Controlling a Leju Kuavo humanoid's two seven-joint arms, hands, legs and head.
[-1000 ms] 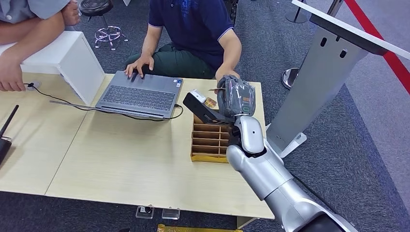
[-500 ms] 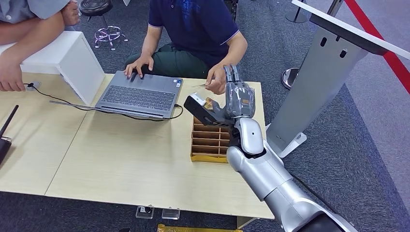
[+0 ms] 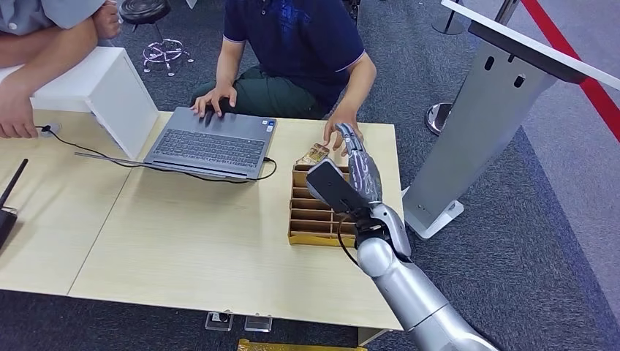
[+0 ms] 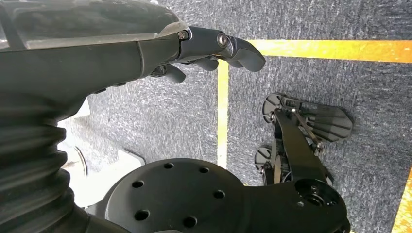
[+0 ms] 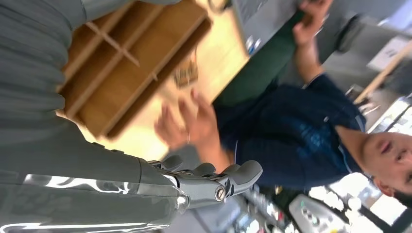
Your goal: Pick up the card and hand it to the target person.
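Observation:
The small patterned card (image 3: 313,154) lies on the table just past the far end of the wooden divider box (image 3: 313,216), close to the fingers of the person in the navy shirt (image 3: 296,36). That person's hand (image 3: 339,131) hovers just above the table beside it. My right hand (image 3: 360,174) hovers over the box with its fingers stretched out and nothing in them. The right wrist view has the card (image 5: 186,75), the person's hand (image 5: 192,122) and my fingertips (image 5: 228,180) apart from both. My left hand (image 4: 214,46) hangs over the floor, fingers loose and holding nothing.
A grey laptop (image 3: 210,145) lies open at the table's far side under the person's other hand. A white box (image 3: 110,88) and a second person's arm (image 3: 18,110) are at the left. A grey stand (image 3: 490,110) rises right of the table (image 3: 183,241).
My right hand opened and let go of the card to the person, who set it down by the box. My right arm then drew back toward me.

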